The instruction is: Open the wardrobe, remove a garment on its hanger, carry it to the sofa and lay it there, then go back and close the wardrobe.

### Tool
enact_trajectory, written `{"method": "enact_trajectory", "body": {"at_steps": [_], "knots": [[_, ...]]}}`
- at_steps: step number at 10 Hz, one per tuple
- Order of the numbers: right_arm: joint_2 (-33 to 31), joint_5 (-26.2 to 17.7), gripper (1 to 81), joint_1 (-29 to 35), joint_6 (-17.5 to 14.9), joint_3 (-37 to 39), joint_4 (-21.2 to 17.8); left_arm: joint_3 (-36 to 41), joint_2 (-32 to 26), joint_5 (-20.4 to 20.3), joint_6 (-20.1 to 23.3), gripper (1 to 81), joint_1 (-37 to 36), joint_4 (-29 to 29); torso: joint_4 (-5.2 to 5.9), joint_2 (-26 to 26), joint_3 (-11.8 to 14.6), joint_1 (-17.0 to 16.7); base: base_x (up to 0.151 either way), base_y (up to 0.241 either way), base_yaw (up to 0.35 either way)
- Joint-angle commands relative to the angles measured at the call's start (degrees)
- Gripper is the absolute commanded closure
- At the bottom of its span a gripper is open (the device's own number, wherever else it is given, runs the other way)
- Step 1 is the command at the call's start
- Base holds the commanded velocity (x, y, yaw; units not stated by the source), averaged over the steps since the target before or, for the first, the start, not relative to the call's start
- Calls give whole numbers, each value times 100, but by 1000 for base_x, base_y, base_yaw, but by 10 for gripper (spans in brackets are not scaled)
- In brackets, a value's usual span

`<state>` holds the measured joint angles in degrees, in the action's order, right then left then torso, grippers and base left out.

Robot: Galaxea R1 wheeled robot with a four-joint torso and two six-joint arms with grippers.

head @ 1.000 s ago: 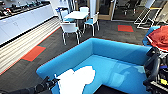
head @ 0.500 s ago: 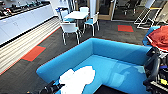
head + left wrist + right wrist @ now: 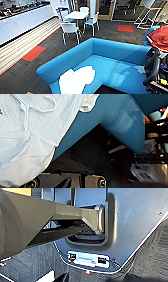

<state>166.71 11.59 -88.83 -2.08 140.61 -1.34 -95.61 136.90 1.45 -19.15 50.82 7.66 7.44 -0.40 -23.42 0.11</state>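
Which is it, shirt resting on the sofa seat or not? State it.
Touching. In the head view the white shirt lies spread flat on the blue sofa seat; the left wrist view shows it draped over the seat edge, hanger on top.

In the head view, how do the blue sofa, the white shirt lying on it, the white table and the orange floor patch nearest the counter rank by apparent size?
1. The sofa, largest by far.
2. The shirt.
3. The table and the orange floor patch look roughly alike; the table stands farther from the camera, so ranking them is unsure.
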Motion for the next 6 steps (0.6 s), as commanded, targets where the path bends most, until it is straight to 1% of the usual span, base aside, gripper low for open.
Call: {"method": "enact_trajectory", "body": {"at_steps": [1, 3, 4, 5, 6], "knots": [[40, -386, 10, -8, 32, 18, -15, 517, -303, 374, 35, 10, 967, 1851, 0, 0, 0, 0, 0, 0, 0], [102, -386, 10, 1, 41, 141, -7, 192, -242, 312, 52, 10, 1749, 2214, 0, 0, 462, -2, 0, 0, 0], [163, -377, 10, 1, 41, 254, -7, -147, -94, 303, 52, 10, 2057, 2232, 0, 0, 59, -2, 0, 0, 0], [234, -386, 10, 10, 41, 352, -15, -520, 92, 294, 43, 10, 2295, 2205, 0, -2, 175, -2, 0, 0, 0], [269, -386, 10, 10, 50, 423, -15, -766, 233, 294, 43, 10, 2480, 2188, -270, -5, 260, -4, 0, 0, 0]]}}
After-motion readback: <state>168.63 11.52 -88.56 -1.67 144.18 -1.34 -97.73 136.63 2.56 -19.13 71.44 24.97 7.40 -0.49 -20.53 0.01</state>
